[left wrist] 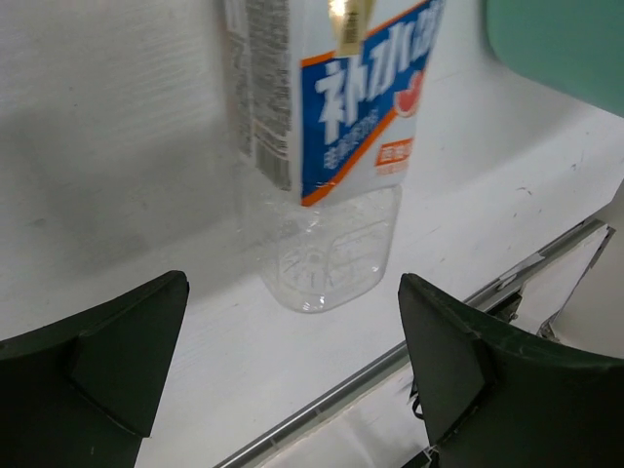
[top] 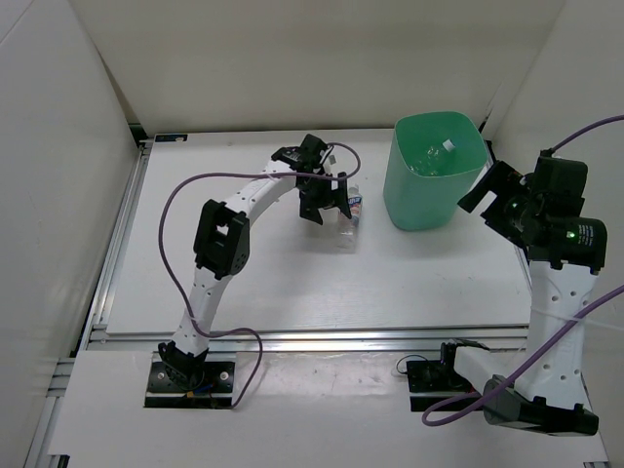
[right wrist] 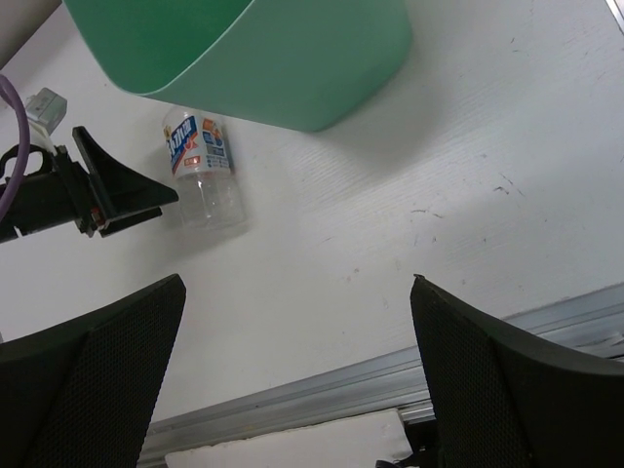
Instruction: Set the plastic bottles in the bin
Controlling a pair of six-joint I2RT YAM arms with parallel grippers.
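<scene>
A clear plastic bottle (top: 352,211) with a blue and white label lies on the white table, just left of the mint-green bin (top: 421,207). My left gripper (top: 327,208) is open and hovers over the bottle's left side without touching it. In the left wrist view the bottle (left wrist: 331,146) lies ahead of the open gripper (left wrist: 292,361), base toward me. A second clear bottle (top: 438,156) with a white cap lies inside the bin. My right gripper (top: 478,195) is open and empty to the right of the bin. The right wrist view shows the bin (right wrist: 283,68), the bottle (right wrist: 201,166) and the gripper (right wrist: 292,375). No green bottle shows.
An aluminium rail (top: 322,339) runs along the table's near edge, also in the right wrist view (right wrist: 322,390). White walls enclose the table on the left, back and right. A purple cable (top: 175,195) loops off the left arm.
</scene>
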